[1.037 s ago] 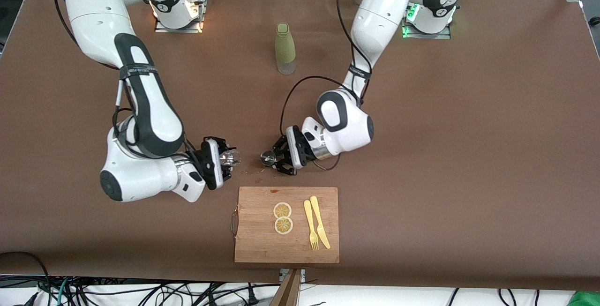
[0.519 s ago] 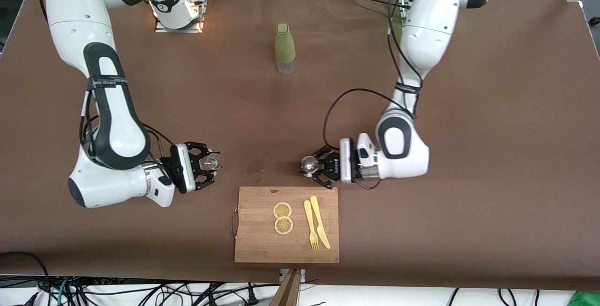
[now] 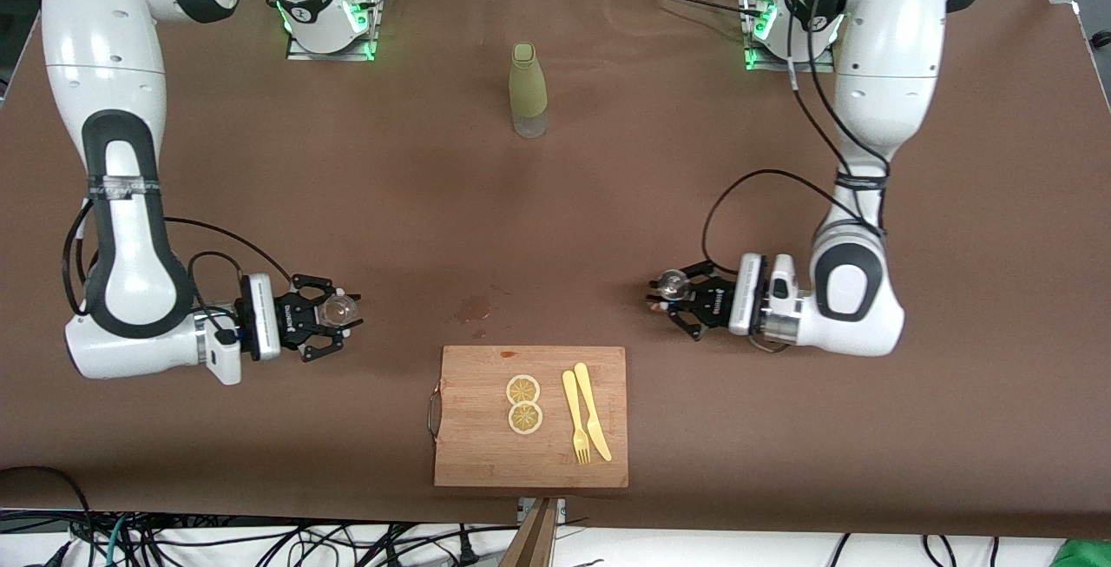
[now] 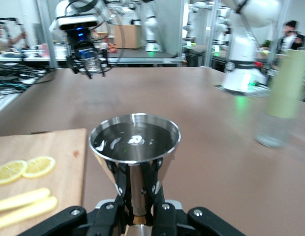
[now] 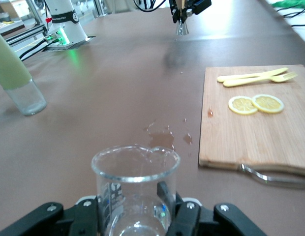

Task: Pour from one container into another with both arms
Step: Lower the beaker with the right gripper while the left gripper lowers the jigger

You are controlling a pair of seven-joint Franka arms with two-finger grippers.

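I have the left hand [image 3: 673, 299] closed on a steel cup [image 4: 135, 142], a cone on a narrow stem with its mouth up and dark liquid inside; the fingers [image 4: 122, 183] pinch the stem. It hangs over the brown surface [image 3: 955, 428] toward the left arm's end, at about one o'clock from the board [image 3: 486, 454].

My right hand [image 3: 334, 324] is closed on a clear glass beaker [image 5: 135, 187], cylindrical with a pour lip and printed marks, upright and nearly empty. It hangs over the surface toward the right arm's end, at about ten o'clock from the board.

A small reddish spill [image 3: 473, 311] wets the surface just at the board's twelve o'clock edge. The wooden board, with a metal handle [image 3: 432, 411], carries two lemon slices [image 3: 524, 404], a yellow plastic fork [image 3: 575, 418] and a knife [image 3: 592, 411]. A pale green bottle [image 3: 528, 89] with a clear base stands at twelve o'clock, between the two arm bases. More white arms and benches fill the room.
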